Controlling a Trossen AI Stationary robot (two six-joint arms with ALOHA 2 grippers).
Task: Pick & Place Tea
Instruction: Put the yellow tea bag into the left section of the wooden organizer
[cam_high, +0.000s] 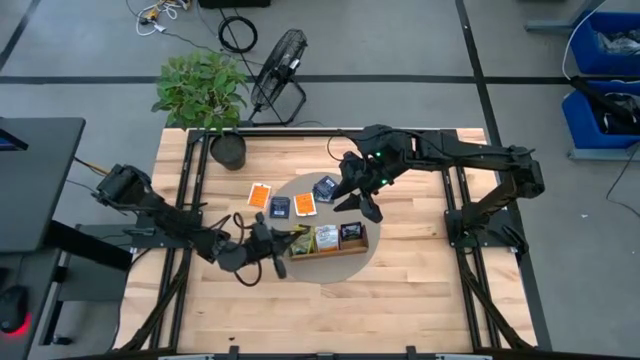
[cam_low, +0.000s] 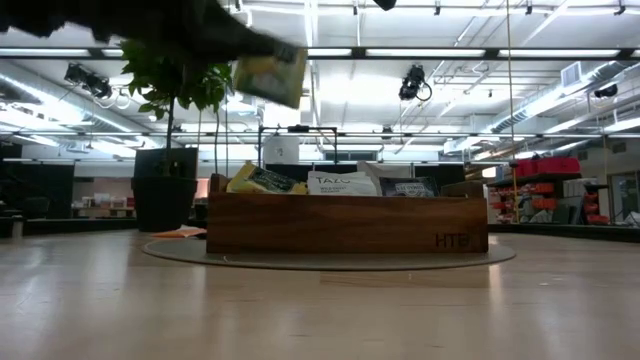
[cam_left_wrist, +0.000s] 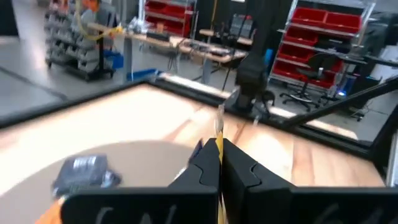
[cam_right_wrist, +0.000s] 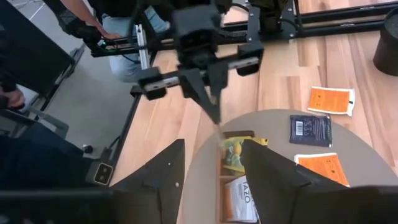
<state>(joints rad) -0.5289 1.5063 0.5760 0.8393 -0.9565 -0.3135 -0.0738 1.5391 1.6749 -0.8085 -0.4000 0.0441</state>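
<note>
Left gripper (cam_left_wrist: 219, 163) pinches yellow tea packet (cam_left_wrist: 219, 127) edge-up, vertical.

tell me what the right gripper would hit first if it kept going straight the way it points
Probably the yellow tea packet in the wooden tray's end compartment: the open right gripper frames it directly ahead. The left gripper lies beyond; depth is uncertain.

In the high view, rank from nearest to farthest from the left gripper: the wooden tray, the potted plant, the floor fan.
From the left gripper:
1. Wooden tray, right beside it.
2. Potted plant, table's far left corner.
3. Floor fan, beyond the table.
</note>
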